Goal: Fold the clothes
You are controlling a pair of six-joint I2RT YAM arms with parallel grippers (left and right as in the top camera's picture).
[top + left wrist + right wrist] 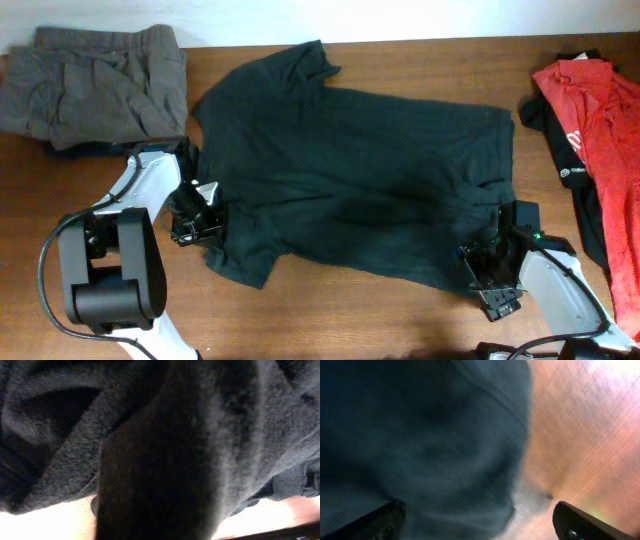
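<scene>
The large black T-shirt [360,170] lies spread on the wooden table [350,320] with no lettering showing. My left gripper [200,222] is at the shirt's near-left sleeve. The left wrist view is filled with black cloth [60,450], and a dark fold rises from where the jaws meet, so the gripper is shut on it. My right gripper [487,262] is at the shirt's near-right hem corner. Its fingers [477,525] are wide apart, with the shirt's edge [430,435] lying between them on the left side.
A grey garment [95,80] lies bunched at the back left. A red T-shirt [600,130] lies over another black garment [565,150] at the right edge. Bare wood shows along the front.
</scene>
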